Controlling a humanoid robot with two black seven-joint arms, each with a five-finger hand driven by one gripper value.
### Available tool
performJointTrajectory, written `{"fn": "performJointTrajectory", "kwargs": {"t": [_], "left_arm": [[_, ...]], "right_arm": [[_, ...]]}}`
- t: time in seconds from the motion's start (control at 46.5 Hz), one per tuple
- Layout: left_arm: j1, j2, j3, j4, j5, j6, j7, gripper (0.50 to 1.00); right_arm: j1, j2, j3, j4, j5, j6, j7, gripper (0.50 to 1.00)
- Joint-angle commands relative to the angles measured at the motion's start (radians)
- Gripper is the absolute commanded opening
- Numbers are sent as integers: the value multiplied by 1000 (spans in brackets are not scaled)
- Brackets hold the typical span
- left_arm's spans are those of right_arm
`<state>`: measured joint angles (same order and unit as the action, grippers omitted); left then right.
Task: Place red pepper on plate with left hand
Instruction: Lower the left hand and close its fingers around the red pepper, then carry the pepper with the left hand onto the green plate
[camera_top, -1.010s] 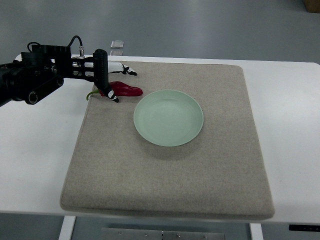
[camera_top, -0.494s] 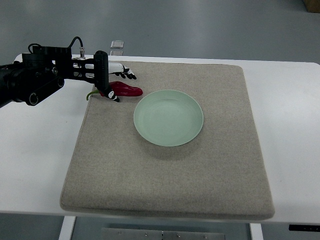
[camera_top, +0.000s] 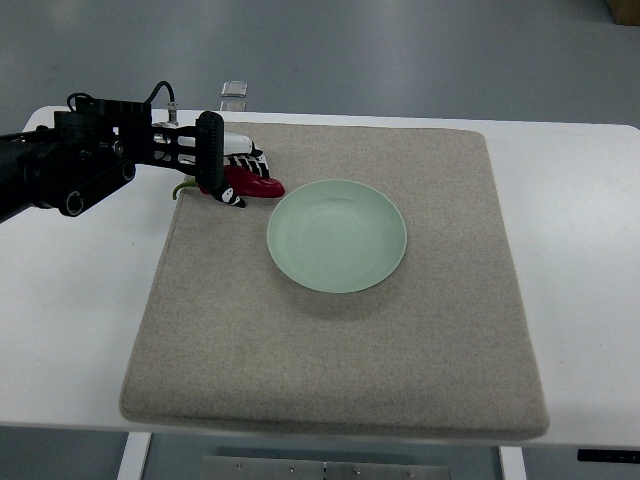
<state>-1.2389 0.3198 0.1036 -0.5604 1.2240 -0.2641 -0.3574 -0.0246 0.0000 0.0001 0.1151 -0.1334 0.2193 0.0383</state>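
Fingers of the left robot hand (camera_top: 232, 172) curl around the red pepper (camera_top: 252, 184), gripping it at the far-left corner of the grey felt mat (camera_top: 340, 340). Just right of the pepper sits the pale green plate (camera_top: 337, 235), bare, on the mat.

Bright, even overhead lighting, no hard glare. Soft faint shadow under the pale green plate (camera_top: 337, 235) on its near side, another along the near edge of the grey felt mat (camera_top: 340, 300). White table (camera_top: 580, 250) close to blown out. Slightly soft, compressed throughout; dark left arm (camera_top: 60, 170) loses detail.
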Motion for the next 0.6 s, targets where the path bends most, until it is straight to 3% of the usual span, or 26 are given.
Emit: {"fn": "performJointTrajectory", "kwargs": {"t": [0.0, 0.193, 0.58], "left_arm": [[-2, -1, 1, 1, -1, 0, 0, 593], [-10, -1, 1, 1, -6, 0, 0, 500], [-30, -4, -10, -1, -14, 5, 0, 500]], "right_arm": [[-1, 0, 0, 0, 0, 0, 0, 928], [-1, 0, 0, 0, 0, 0, 0, 928], [0, 0, 0, 0, 0, 0, 0, 928]]}}
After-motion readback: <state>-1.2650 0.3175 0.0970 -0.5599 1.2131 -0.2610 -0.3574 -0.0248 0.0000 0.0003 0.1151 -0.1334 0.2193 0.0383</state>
